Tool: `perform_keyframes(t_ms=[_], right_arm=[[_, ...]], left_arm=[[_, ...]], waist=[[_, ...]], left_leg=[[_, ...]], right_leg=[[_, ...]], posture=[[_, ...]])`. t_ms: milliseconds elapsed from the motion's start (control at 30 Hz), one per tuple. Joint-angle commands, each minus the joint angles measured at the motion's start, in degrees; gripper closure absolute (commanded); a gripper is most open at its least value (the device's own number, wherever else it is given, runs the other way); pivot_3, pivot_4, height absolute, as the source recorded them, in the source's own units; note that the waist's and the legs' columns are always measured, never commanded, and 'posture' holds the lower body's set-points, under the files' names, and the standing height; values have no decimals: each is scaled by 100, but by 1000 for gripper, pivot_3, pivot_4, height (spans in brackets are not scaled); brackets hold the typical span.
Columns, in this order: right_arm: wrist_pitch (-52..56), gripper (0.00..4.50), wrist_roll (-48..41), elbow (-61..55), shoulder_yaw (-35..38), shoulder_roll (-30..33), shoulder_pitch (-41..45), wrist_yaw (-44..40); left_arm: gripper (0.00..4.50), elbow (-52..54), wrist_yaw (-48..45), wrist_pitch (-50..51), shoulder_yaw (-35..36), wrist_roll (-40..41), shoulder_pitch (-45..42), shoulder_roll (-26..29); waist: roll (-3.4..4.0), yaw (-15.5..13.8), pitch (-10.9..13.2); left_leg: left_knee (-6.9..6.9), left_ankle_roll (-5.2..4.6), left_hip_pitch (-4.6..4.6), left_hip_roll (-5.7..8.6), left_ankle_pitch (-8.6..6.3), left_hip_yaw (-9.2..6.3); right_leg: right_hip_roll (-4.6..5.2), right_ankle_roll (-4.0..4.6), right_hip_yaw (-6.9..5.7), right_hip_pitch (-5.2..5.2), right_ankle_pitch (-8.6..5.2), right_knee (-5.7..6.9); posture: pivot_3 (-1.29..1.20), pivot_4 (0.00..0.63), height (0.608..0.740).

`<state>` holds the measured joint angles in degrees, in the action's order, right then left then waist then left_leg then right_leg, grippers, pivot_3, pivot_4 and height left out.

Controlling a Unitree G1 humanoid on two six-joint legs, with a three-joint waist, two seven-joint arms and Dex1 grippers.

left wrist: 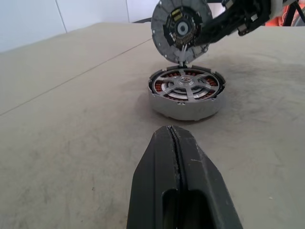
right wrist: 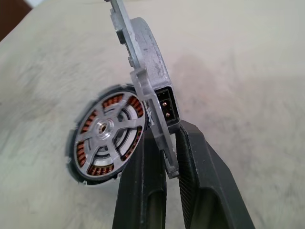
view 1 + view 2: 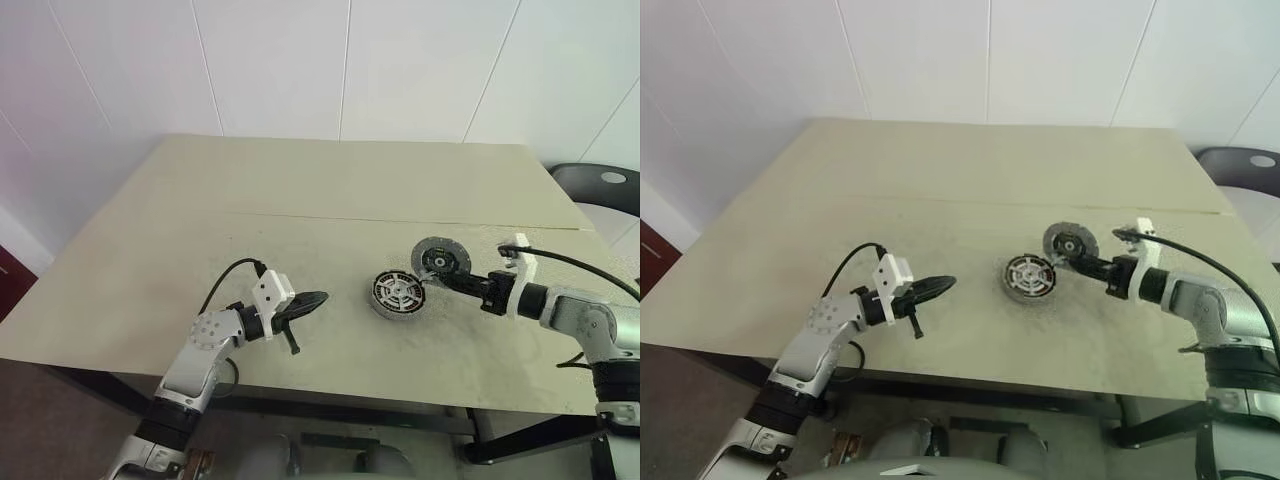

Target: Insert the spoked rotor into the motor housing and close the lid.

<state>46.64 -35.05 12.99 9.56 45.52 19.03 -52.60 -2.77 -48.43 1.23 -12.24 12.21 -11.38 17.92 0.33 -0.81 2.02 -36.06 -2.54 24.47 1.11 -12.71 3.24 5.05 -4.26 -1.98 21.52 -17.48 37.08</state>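
Sitting inside the motor housing [image 3: 397, 295], the spoked rotor [image 1: 185, 86]; lid [image 3: 441, 258] raised.

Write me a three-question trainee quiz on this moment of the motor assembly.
1. True or false: the lid lies flat on the motor housing.
2. Which gripper holds the lid? A) the left gripper B) the right gripper C) neither
3. Fill in: the left gripper's fingers are ___.

Key
1. False: it is held on edge, beside the housing's far rim.
2. B
3. Shut, with nothing between them.
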Motion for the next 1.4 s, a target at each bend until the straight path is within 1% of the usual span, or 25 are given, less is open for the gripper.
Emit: perform_keyframes(t_ms=[33, 100, 133, 267, 300, 467, 633, 800, 833, 933, 1033, 1267, 1333, 1400], right_arm=[[-273, 4454, 13, -107, 171, 119, 126, -289], [-172, 3729, -40, -31, 214, 124, 204, -388], [-163, 3486, -50, -73, 216, 138, 200, -448], [-266, 2174, 69, -168, 192, 72, 242, -356], [-245, 1915, 54, -159, 189, 60, 252, -374], [-156, 1915, -38, -34, 247, 59, 257, -550], [-188, 1915, -45, 181, 348, 39, 363, -517], [-51, 1915, -198, 69, 415, 57, 321, -713], [-3, 1915, -197, -65, 402, -24, 266, -592], [355, 1915, -305, -398, 491, -553, 211, 153], [405, 1915, -282, -734, 435, -847, -48, 361], [478, 1915, -291, -652, 590, -1030, -127, 695], [220, 1915, -36, -517, 532, -1093, -86, 919], [108, 1915, 37, -508, 503, -1157, -63, 1016]], left_arm=[[4500, 3, -14, -133, -1, -43, -80, -12], [4500, -25, -19, -150, -4, -56, -87, -18], [4500, -24, -19, -151, -2, -58, -88, -16], [4500, -32, -5, -149, 4, -68, -89, -13], [4500, -38, -1, -151, 4, -72, -88, -15], [4500, -87, 28, -164, -4, -111, -82, -14], [4500, -143, 46, -171, -11, -168, -97, -9], [4500, -205, 38, -189, -6, -213, -116, -15], [4500, -219, 34, -195, -5, -217, -129, -18], [4500, -256, 35, -203, -26, -231, -176, -48], [4500, -270, 40, -202, -62, -251, -216, -91], [4500, -271, 20, -193, -14, -267, -239, -78], [4500, -271, 21, -186, -14, -276, -238, -81], [4500, -276, 23, -184, -18, -284, -235, -88]], waist=[[0, 5, 0], [0, 6, 0], [0, 7, 0], [0, 7, 0], [0, 6, 0], [0, 6, 0], [0, 7, 0], [1, 7, 0], [1, 7, -1], [0, 25, -1], [1, 2, -2], [1, 8, -2], [1, 9, -2], [2, 9, -2]], left_leg=[[-1, 0, 0, 0, 0, 0], [-4, 0, 0, 0, 0, 0], [-4, 1, -1, 0, 0, 0], [-2, 2, -2, 0, -1, 0], [0, 2, -2, 0, -1, 0], [1, 2, -1, 0, -1, 0], [-1, 2, -1, 0, -1, 0], [2, 2, -1, 0, -1, 0], [2, 2, -1, 0, -1, 0], [1, 2, -3, -1, -1, 0], [0, 3, -3, -2, -1, 1], [-2, 0, -1, 3, -3, 3], [-1, 0, -2, 2, -3, 2], [0, 0, -2, 2, -3, 2]], right_leg=[[0, 0, 0, 0, 0, 0], [0, 0, 0, -1, 0, 0], [0, 0, 0, -1, 0, 1], [1, 1, 0, -1, 0, 0], [1, 1, 0, 0, 0, 0], [1, 1, 0, 1, 0, -1], [1, 1, 0, -1, 0, 0], [1, 1, 0, 1, 0, 0], [1, 1, 0, 1, 0, 0], [1, 1, 0, 0, 0, 1], [3, 0, -1, 1, 1, 4], [8, 0, 0, 1, 1, 2], [8, 1, -1, 1, 1, 3], [8, 0, -1, 2, 1, 3]], posture=[[0, 0, 740], [0, 0, 740], [0, 0, 740], [0, 0, 740], [0, 0, 740], [0, 0, 740], [0, 0, 740], [0, 0, 740], [0, 0, 740], [0, 0, 740], [0, 0, 740], [0, 0, 740], [0, 0, 740], [0, 0, 740]])
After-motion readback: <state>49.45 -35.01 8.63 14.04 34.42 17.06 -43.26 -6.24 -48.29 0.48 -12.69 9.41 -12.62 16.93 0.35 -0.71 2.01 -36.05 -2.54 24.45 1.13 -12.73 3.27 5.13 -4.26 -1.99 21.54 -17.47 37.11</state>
